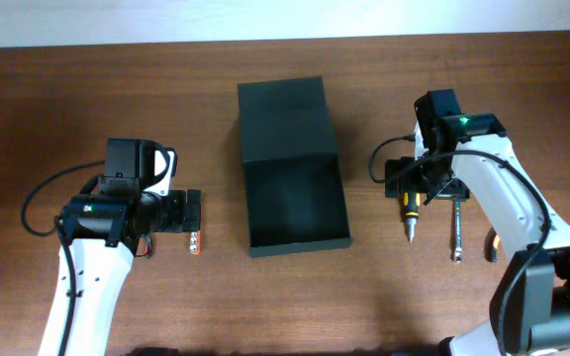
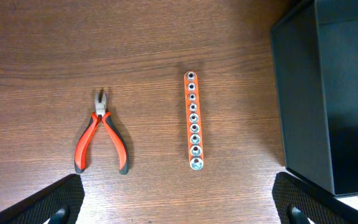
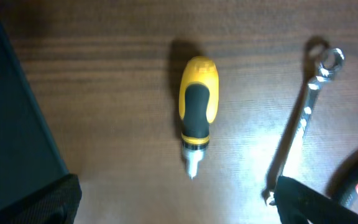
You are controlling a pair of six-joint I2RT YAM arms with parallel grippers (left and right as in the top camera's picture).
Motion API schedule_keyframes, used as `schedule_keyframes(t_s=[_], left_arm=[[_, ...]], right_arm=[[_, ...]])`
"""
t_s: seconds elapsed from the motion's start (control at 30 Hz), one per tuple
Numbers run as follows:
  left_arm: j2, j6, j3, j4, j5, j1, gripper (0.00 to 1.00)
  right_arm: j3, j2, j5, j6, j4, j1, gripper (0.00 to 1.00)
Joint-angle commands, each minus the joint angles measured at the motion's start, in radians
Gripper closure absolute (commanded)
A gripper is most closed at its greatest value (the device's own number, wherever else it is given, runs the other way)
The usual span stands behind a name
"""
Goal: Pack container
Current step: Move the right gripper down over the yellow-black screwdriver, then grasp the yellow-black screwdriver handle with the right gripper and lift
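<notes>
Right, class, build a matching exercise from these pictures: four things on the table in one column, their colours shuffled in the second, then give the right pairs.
Things
1. container
2. pliers
3. screwdriver
4. wrench

Colours
A. yellow and black
B. bare silver metal
C. dark, near black all over
D. red and black handles

Pairs: 1-C, 2-D, 3-A, 4-B

Dark brown wood-grain table (image 1: 295, 297); pale wall strip (image 1: 265, 18) along far edge.
</notes>
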Motion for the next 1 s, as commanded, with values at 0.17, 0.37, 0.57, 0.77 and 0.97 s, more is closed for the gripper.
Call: schedule_keyframes(t_s=[0.17, 0.37, 0.57, 0.77, 0.97], left_arm=[[0.000, -0.010, 0.019, 0.000, 0.000, -0.002, 0.01], [0.000, -0.010, 0.019, 0.005, 0.000, -0.002, 0.01], [0.000, -0.010, 0.019, 0.006, 0.000, -0.002, 0.01], [0.000, -0.010, 0.019, 0.006, 0.000, -0.002, 0.01], [0.000, -0.010, 0.019, 0.006, 0.000, -0.002, 0.01]], right_arm=[[-0.153, 0.006, -0.028, 0.003, 0.140, -0.074, 0.01], [-0.261, 0.007, -0.028, 0.000, 0.233, -0.088, 0.01], [-0.281, 0.008, -0.028, -0.005, 0.272, -0.086, 0.01], [-0.281, 0.013, -0.028, -0.023, 0.305, -0.085, 0.01], [-0.281, 0.074, -0.028, -0.058, 0.336, -0.085, 0.01]])
